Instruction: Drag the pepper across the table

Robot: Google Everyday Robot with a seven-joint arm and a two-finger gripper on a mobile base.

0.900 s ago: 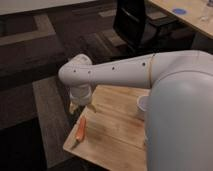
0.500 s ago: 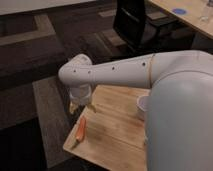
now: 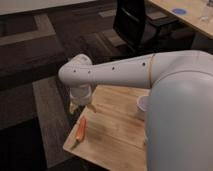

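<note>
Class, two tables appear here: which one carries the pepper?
The nearer wooden table, plank-grained, carries the pepper near its left edge, with the gripper hanging by the pepper's far end. The paler table behind holds a blue disc.

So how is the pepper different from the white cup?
The pepper is orange-red; the cup is white. The pepper is long and thin and lies flat; the cup is round and stands upright. The pepper sits by the left edge, the cup farther right. Both rest on the wooden table. The end effector is just past the pepper's far tip.
</note>
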